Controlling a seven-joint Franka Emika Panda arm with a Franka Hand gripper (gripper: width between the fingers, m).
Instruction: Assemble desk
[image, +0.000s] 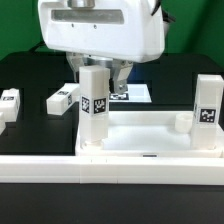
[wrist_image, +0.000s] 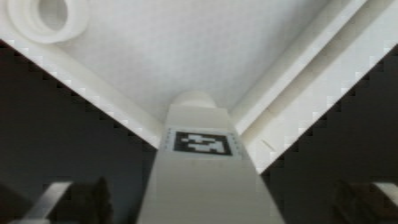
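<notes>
Evidently the gripper (image: 97, 72) straddles the upright leg (image: 93, 100) at the centre of the exterior view, fingers (wrist_image: 71, 200) apart with gaps on both sides. The leg stands on the lower-left corner of the desk top (image: 150, 140), likely left free for regrasping while it is screwed in.

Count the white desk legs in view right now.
4. One leg stands upright on the desk top's corner near the middle; another stands at its corner on the exterior view's right; two lie on the black table at the exterior view's left. None appears hidden.
</notes>
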